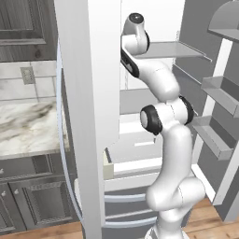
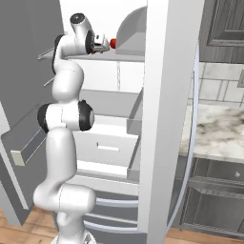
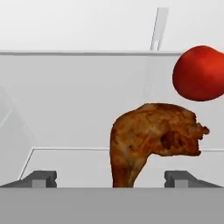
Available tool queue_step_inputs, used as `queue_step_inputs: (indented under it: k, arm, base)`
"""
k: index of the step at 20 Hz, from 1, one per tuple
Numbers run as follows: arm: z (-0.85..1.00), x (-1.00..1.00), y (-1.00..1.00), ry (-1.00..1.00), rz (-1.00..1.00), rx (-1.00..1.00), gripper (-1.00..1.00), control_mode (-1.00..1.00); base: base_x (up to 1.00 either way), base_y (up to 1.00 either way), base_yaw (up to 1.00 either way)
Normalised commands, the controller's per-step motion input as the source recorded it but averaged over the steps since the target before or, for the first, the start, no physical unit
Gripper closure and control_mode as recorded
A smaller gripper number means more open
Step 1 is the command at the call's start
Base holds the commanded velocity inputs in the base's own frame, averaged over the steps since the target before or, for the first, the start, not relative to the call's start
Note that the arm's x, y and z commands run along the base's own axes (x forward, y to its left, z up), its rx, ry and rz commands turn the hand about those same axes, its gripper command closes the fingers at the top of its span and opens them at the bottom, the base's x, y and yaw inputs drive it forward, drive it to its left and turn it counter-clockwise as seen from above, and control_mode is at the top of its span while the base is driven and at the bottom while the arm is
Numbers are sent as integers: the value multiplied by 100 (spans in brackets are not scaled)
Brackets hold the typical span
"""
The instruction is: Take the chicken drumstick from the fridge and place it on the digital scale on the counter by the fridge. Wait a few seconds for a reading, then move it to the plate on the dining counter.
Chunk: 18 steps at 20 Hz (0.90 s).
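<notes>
A: Hand view first; the tool (image 3: 112, 178) stands wide, one dark tip low on each side, nothing between them yet; the chicken drumstick (image 3: 151, 138) sits just ahead on the fridge shelf (image 3: 65, 164), its thinner bone end pointing down toward the gap.

B: And the right base view?

A: There the tool (image 2: 101, 44) reaches in at the upper shelf of the fridge (image 2: 164, 119), close to a small red fruit (image 2: 113, 43); in the hand view that red fruit (image 3: 200, 73) hangs above and to the right of the meat, near it, though whether they touch I cannot tell.

B: So which step is this?

A: The first, I judge: the approach to the pick; scale and plate work all lie ahead (neither is to be seen here).

B: What does the next move need?

A: Easing forward until the tips bracket the bone end or the body; then closing without nudging the fruit.

B: Counts?

A: One drumstick; one red fruit; one tool; two tips.
</notes>
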Motion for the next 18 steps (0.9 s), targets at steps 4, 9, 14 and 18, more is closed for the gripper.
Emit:
queue_step_inputs:
  k: [4, 9, 14, 18]
  arm:
    - [-91, 0, -1, 0, 0, 0, 100, -100]
    - [-66, 5, 0, 2, 0, 4, 100, -100]
    - [-7, 48, -2, 23, 0, 12, 100, -100]
    - [9, 20, 0, 35, 0, 15, 100, -100]
  base:
    - [0, 0, 0]
    - [0, 0, 0]
    - [0, 0, 0]
    - [0, 0, 0]
